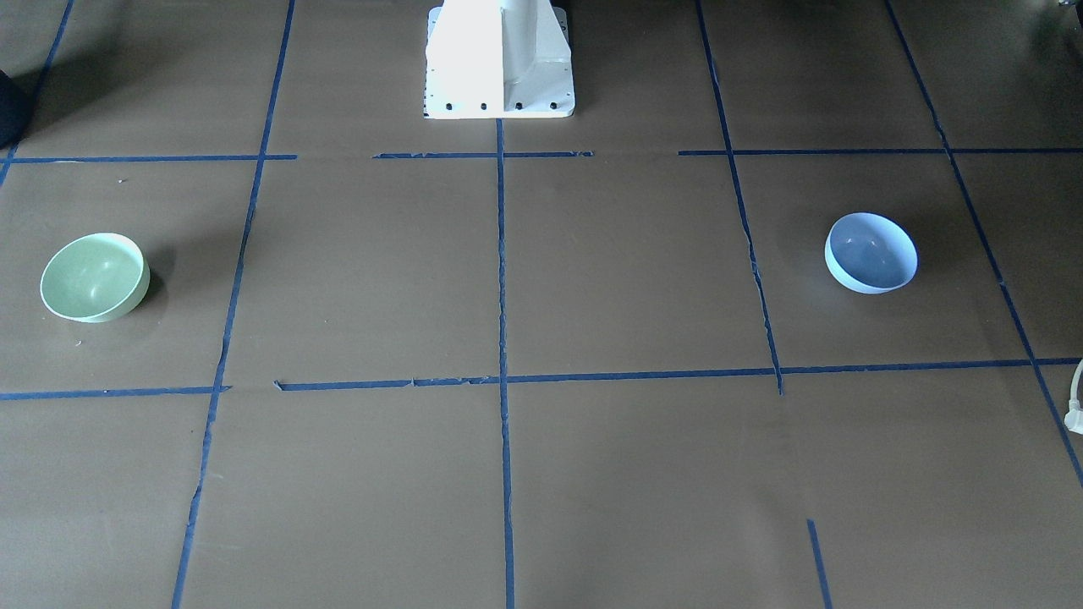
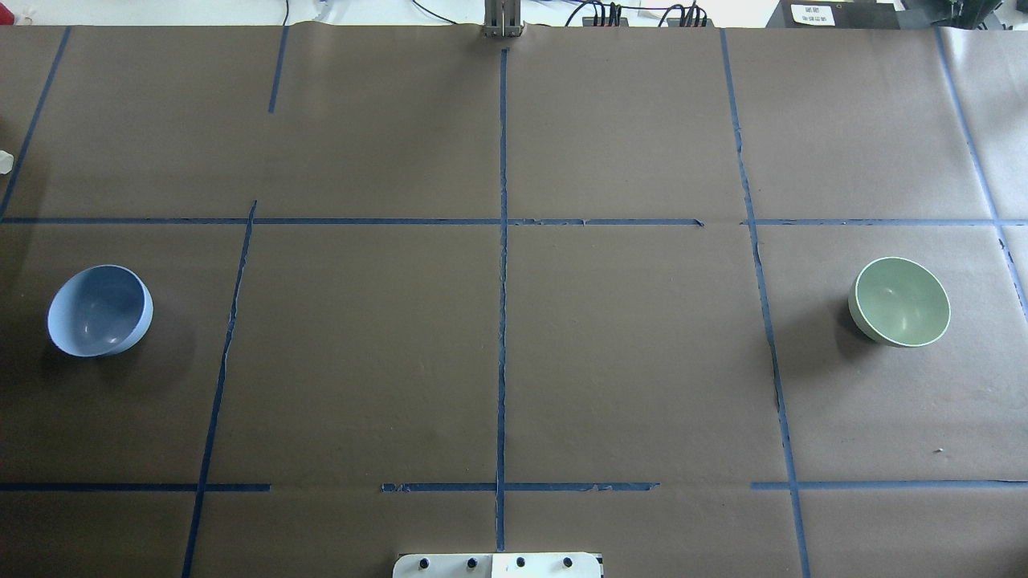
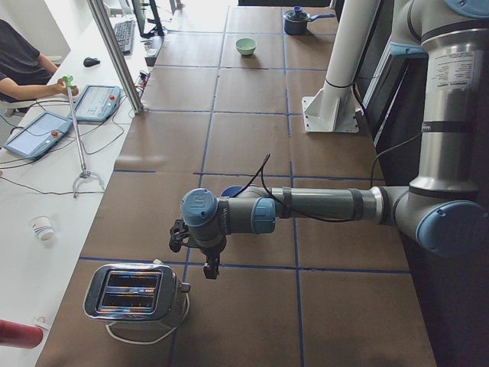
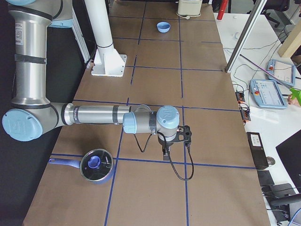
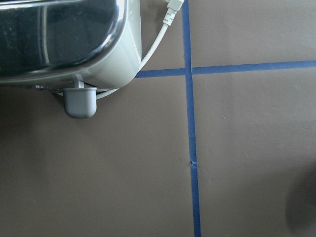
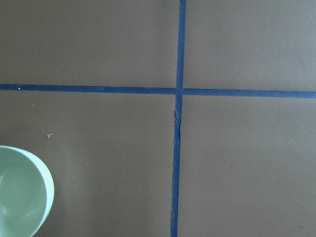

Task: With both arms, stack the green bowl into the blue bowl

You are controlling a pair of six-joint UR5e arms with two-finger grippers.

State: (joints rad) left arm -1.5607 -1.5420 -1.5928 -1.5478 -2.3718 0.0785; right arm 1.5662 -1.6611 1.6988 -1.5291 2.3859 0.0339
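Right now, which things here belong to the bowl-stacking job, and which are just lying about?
Belong to the job:
green bowl
blue bowl
left arm
right arm

Just lying about:
toaster
lidded saucepan

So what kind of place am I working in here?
Probably a robotics lab workcell: a brown paper-covered table gridded with blue tape lines, a white square pedestal, and touchscreen control pendants on the white side bench.
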